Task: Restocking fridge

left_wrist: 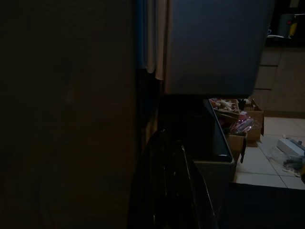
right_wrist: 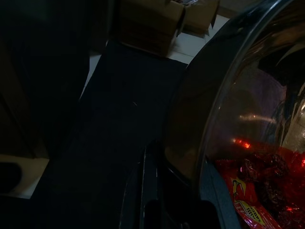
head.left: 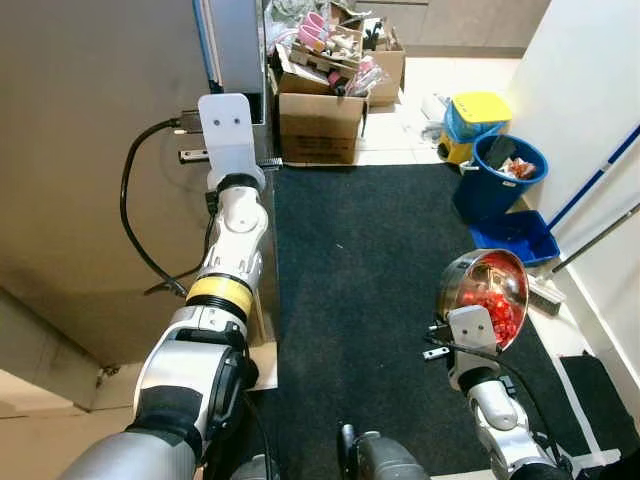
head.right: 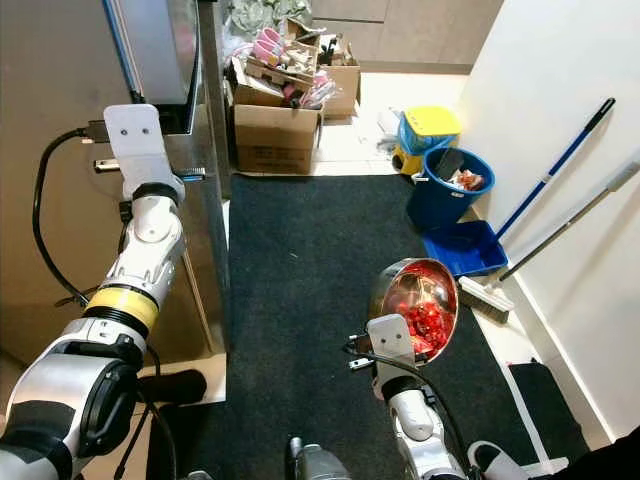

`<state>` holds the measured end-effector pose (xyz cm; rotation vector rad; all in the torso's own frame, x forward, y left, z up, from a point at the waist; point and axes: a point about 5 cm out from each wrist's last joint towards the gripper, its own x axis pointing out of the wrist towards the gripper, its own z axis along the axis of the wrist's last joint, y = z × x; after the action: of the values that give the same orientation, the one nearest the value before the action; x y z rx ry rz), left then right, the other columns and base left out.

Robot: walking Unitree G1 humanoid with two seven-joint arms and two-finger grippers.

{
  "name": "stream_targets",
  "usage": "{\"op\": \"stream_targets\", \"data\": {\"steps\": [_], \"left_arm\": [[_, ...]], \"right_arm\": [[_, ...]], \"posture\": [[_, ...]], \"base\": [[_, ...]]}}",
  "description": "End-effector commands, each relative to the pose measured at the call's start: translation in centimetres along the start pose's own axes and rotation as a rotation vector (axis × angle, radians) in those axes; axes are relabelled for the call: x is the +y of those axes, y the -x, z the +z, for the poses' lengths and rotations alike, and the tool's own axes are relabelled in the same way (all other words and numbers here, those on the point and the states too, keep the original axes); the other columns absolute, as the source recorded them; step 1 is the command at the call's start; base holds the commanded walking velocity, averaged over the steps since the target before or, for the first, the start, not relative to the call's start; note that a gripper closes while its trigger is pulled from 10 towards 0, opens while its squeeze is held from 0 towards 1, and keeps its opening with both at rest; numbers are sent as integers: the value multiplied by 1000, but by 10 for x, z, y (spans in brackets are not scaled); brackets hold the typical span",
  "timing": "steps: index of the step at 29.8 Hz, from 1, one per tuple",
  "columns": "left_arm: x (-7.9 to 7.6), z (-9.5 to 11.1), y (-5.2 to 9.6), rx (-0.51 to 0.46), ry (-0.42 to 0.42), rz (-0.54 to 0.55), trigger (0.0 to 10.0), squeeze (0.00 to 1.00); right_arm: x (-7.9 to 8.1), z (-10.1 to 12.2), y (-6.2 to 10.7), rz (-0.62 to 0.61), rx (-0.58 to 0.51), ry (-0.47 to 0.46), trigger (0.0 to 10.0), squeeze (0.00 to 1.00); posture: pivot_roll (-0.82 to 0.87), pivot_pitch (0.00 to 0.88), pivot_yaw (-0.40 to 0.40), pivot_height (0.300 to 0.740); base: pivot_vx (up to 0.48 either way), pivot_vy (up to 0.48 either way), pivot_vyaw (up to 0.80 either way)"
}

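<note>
Left hand [head.left: 190, 140] raised against fridge door [head.left: 90, 150] edge; can't tell if its fingers are released or clenched. Cardboard boxes [head.left: 318, 105] beyond dark mat [head.left: 360, 300]. Right hand [head.left: 455, 315] clenched on rim of steel bowl [head.left: 485, 290] with red packets [head.left: 497, 308], held over mat. Blue bin [head.left: 498, 175] near right wall.

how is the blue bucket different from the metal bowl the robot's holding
The blue bucket stands on the floor by the wall; the metal bowl is held up above the dark mat by the right gripper. The bucket is deep, opaque blue; the bowl is shallow, shiny steel. The bucket holds mixed rubbish; the bowl holds red packets. Both are round and open-topped.
</note>
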<state>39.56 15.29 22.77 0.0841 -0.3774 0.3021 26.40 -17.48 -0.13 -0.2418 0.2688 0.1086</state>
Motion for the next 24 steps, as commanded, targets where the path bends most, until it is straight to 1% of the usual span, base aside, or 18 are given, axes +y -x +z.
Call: {"op": "stream_targets", "data": {"steps": [1, 8, 11, 14, 20, 24], "left_arm": [[4, -3, -2, 7, -30, 3, 10000, 0], [10, -3, -1, -17, -47, -11, 10000, 0], [11, -5, -1, -12, -59, -1, 10000, 0], [17, -7, -3, -1, -91, 30, 10000, 0], [24, -12, -2, 8, -115, 14, 10000, 0], [25, -16, 0, 25, -119, 8, 10000, 0]], "right_arm": [[-4, -3, 3, -22, 5, 1, 10000, 0], [-2, -6, 5, -24, 13, -5, 10000, 0], [0, -7, 5, -18, 15, -5, 10000, 0], [1, -4, 3, -19, 8, -9, 10000, 0], [0, -7, 6, -26, 12, -11, 10000, 0], [0, -9, 8, -25, 17, -11, 10000, 0]], "posture": [[-99, 114, -53, 740], [-89, 126, -52, 740], [-82, 128, -52, 740], [-84, 133, -45, 740], [-78, 143, -43, 740], [-75, 147, -43, 740]], "base": [[0, 0, 0], [0, 0, 0], [0, 0, 0], [0, 0, 0], [0, 0, 0], [0, 0, 0]]}}
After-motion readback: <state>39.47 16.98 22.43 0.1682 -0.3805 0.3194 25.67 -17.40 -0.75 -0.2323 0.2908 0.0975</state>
